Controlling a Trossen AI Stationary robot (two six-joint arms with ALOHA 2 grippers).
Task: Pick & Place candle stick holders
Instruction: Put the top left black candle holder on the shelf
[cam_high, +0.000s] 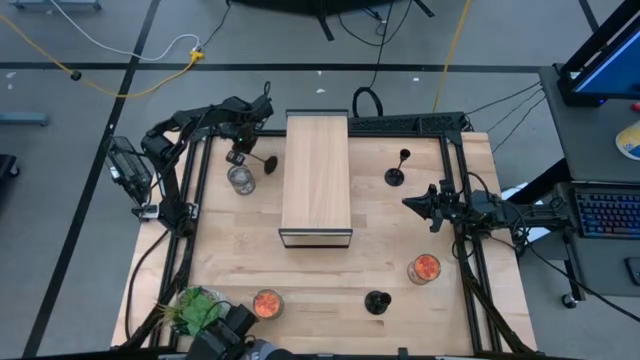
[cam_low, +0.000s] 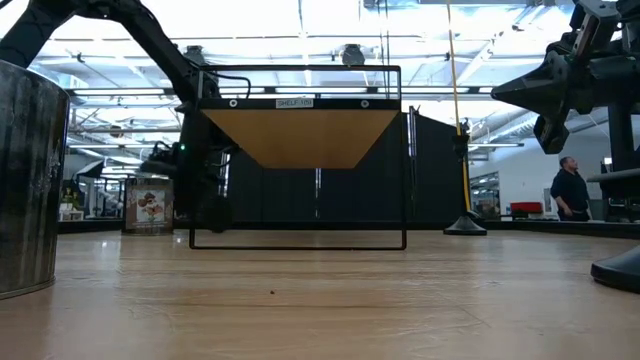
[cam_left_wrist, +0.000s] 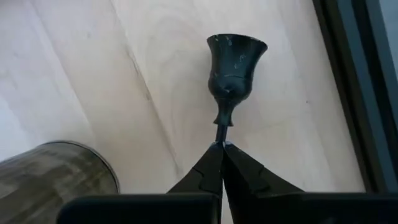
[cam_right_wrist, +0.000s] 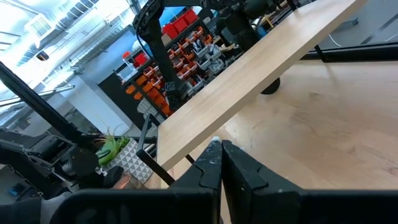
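- Left wrist view: the left gripper (cam_left_wrist: 221, 147) is pinched tight on the thin stem of a black candlestick holder (cam_left_wrist: 234, 68), just under its cup, above the wooden table (cam_left_wrist: 74, 74).
- Beside it stands a glass jar (cam_left_wrist: 56, 171).
- High view: that holder (cam_high: 256, 160) sits left of the wooden shelf (cam_high: 316, 178); another holder (cam_high: 397, 168) stands to its right, a squat holder (cam_high: 377, 301) near the front edge.
- Right gripper (cam_high: 410, 202) hovers closed and empty, right of the shelf.
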